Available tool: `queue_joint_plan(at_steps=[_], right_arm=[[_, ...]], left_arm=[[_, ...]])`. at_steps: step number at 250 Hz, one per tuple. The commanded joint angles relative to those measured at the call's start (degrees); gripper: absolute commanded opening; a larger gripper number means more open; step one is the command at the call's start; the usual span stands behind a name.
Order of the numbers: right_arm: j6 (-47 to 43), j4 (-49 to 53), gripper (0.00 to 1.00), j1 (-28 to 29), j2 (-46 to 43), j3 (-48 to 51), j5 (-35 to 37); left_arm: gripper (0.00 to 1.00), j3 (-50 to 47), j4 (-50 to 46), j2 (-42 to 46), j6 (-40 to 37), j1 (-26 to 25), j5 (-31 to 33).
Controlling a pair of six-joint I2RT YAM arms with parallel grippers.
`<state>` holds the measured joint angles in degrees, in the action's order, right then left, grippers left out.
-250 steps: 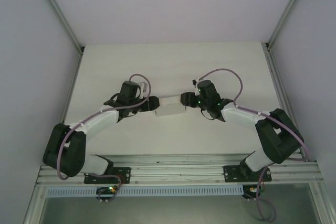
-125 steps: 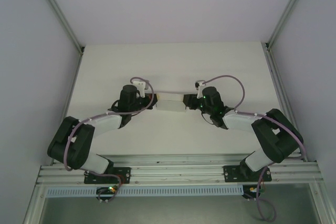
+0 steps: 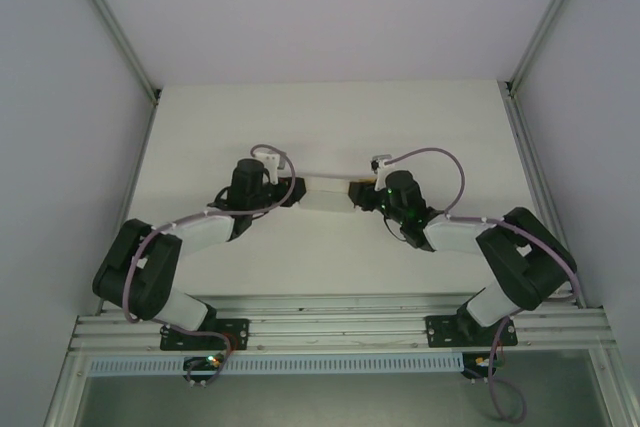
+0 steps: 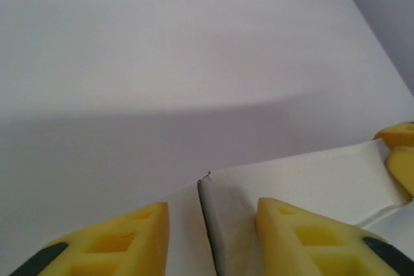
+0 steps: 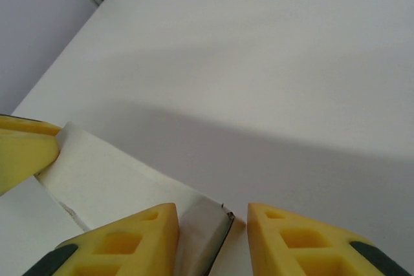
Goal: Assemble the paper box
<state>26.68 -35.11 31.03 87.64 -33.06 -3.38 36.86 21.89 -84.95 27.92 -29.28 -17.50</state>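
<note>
Top view: paper box [image 3: 325, 192] is held up over table [image 3: 200, 127]; left gripper [image 3: 291, 192] at its 9 o'clock, right gripper [image 3: 357, 193] at 3.
Left wrist: jaws are standing spread around its end.
Right wrist: jaws likewise spread, not pinching.
Handling: seeming light, crushable; take ends.

A white tabletop [image 3: 330, 117] lies bare and matte, with a soft grey shadow [image 5: 272, 153] across it in the wrist views. Pale panels close it in: a back wall [image 3: 330, 7] beyond its far edge, a left wall [image 3: 60, 147] and a right wall [image 3: 600, 127] along its sides. Slanting aluminium posts rise from its far-left corner [image 3: 110, 22] and far-right corner [image 3: 545, 17]. Along its near edge runs a grooved aluminium rail [image 3: 330, 319], and just beyond that, further from the tabletop, a slotted cable duct [image 3: 330, 363].
</note>
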Motion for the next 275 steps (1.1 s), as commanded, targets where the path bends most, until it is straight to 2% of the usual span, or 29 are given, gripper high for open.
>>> queue_joint_plan(at_steps=[1,13,20,46,68,90,108,119,139,163,205,237,275], right_arm=[[-2.1,18.7,0.51,0.9,-1.9,-4.1,-1.9],[-1.7,22.1,0.56,0.8,-3.1,-6.7,-1.9],[-1.9,23.8,0.59,0.9,-3.8,-8.3,-1.9],[-3.2,32.2,0.71,0.2,-4.7,-15.3,-2.2],[-7.2,38.9,1.00,-1.0,-3.7,-21.5,-4.7],[-14.4,42.4,1.00,-2.0,-1.4,-26.1,-9.8],[-25.0,45.9,1.00,-2.3,1.2,-30.0,-18.2],[-32.3,51.4,1.00,-2.0,3.5,-33.9,-22.2],[-43.6,64.3,1.00,-0.4,8.4,-42.8,-22.0],[-52.5,70.0,1.00,1.3,12.9,-48.4,-18.0],[-58.8,76.2,0.99,2.5,19.7,-57.1,-17.8],[-61.9,78.4,1.00,4.3,23.1,-58.9,-17.3],[-59.5,77.7,1.00,5.0,27.0,-60.4,-10.1]], left_arm=[[0.66,3.0,-12.4,1.6,-2.2,-1.6,0.2],[0.91,4.9,-13.9,2.8,-3.0,-1.6,1.0],[0.99,6.0,-15.0,3.5,-3.5,-1.6,1.6],[1.00,11.4,-21.4,5.7,-5.5,-1.1,4.8],[1.00,16.0,-28.4,7.6,-5.7,0.6,7.8],[1.00,18.4,-34.0,9.9,-4.8,3.1,11.1],[1.00,19.6,-38.9,11.4,-4.0,5.1,15.7],[1.00,19.9,-41.2,12.1,-3.4,8.1,18.1],[1.00,19.3,-43.8,13.2,-1.9,12.3,20.7],[1.00,16.8,-43.6,15.3,-1.2,16.6,20.3],[1.00,13.7,-43.8,18.0,-0.4,21.0,19.6],[1.00,12.6,-44.4,18.5,-0.3,22.6,18.5],[1.00,10.8,-42.6,20.0,-0.4,22.8,16.8]])
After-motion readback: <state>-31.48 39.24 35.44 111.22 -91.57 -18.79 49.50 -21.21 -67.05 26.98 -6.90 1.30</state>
